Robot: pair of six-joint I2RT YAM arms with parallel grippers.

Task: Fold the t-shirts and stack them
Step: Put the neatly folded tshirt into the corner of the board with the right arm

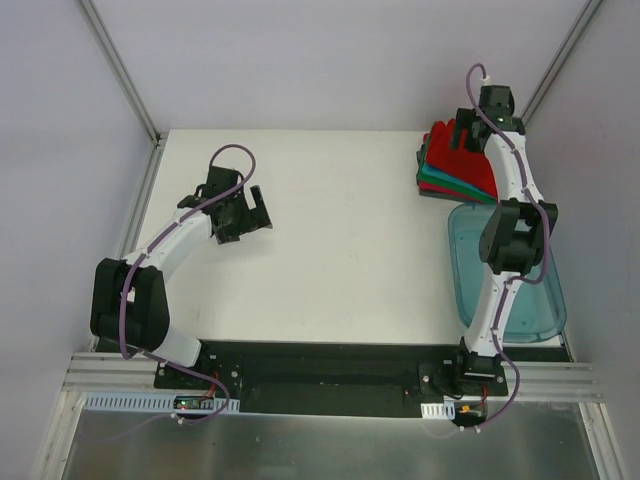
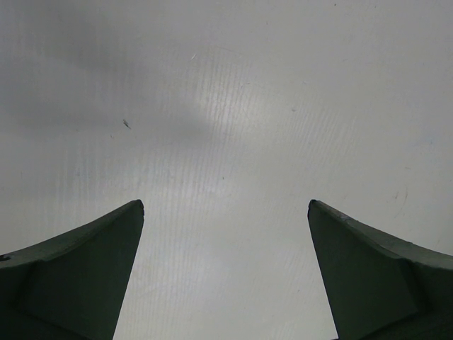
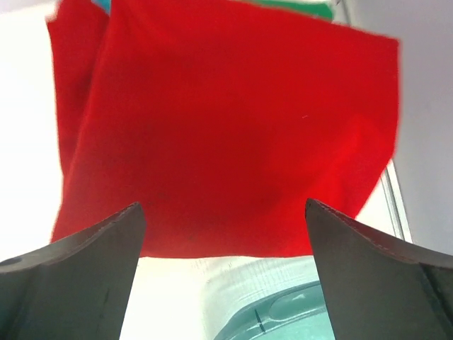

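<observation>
A stack of folded t-shirts (image 1: 456,165) lies at the table's far right corner: a bright red one on top, with teal, green and crimson-pink edges below. In the right wrist view the red t-shirt (image 3: 226,134) fills the upper frame, a green edge (image 3: 301,8) peeking behind it. My right gripper (image 1: 478,128) hovers over the stack, open and empty (image 3: 223,212). My left gripper (image 1: 245,212) is open and empty over bare white table at the left (image 2: 225,205).
A clear bluish plastic tub (image 1: 515,280) sits at the right edge, just near of the stack; its rim shows in the right wrist view (image 3: 297,312). The white table (image 1: 340,250) spans the middle. Grey walls and metal frame posts bound the far side.
</observation>
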